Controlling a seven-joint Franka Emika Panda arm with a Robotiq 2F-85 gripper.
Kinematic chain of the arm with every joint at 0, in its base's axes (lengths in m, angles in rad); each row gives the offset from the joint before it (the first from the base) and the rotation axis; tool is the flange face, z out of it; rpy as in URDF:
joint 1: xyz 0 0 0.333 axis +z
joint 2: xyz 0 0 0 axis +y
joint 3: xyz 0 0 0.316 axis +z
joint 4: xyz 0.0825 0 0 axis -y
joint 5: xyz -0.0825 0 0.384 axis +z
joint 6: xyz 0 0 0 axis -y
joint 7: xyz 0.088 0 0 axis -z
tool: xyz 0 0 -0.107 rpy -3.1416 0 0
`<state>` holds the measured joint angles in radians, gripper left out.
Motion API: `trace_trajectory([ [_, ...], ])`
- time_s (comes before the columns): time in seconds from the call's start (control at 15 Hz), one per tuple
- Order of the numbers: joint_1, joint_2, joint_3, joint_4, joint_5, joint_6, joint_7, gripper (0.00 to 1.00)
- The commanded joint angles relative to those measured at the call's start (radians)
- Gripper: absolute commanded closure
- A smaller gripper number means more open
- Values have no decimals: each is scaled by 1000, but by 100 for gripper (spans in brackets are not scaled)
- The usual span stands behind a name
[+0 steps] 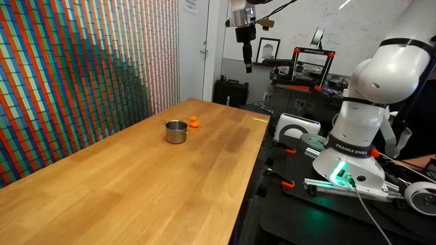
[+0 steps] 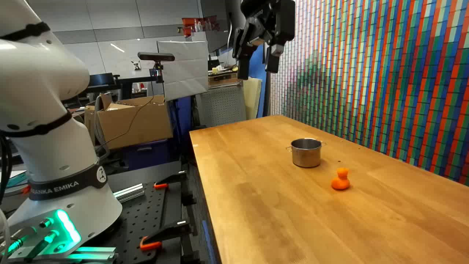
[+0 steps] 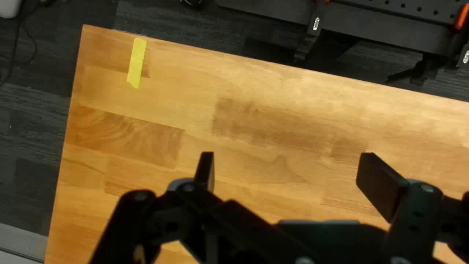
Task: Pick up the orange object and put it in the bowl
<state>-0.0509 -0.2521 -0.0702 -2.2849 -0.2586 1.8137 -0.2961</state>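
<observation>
The orange object (image 1: pixel 194 124) is a small bright duck-like lump standing upright on the wooden table; it also shows in an exterior view (image 2: pixel 340 182). The bowl (image 1: pixel 176 134) is a short straight-sided grey metal pot with two thin side handles; it also shows in an exterior view (image 2: pixel 306 155). The two stand close together, apart from each other, and the bowl's visible inside shows nothing in it. My gripper (image 2: pixel 257 71) hangs high above the table, away from both. In the wrist view the gripper (image 3: pixel 285 168) is open and empty. Neither the orange object nor the bowl shows there.
The wooden table (image 1: pixel 163 190) runs along a colourful striped wall (image 1: pixel 85 68). A yellow tape strip (image 3: pixel 136 63) lies near a table corner. Clamps with orange tips (image 2: pixel 152 245) and the robot's base stand beside the table's long edge.
</observation>
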Motion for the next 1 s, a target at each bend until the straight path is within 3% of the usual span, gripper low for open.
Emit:
trace_trajectory([
  [0.0,4,0,-4,2,0,-1,1,0],
  [0.13,3,8,-4,13,-8,28,2,0],
  [0.53,-11,271,-25,265,39,224,39,0],
  [0.93,-16,517,0,391,135,234,55,0],
])
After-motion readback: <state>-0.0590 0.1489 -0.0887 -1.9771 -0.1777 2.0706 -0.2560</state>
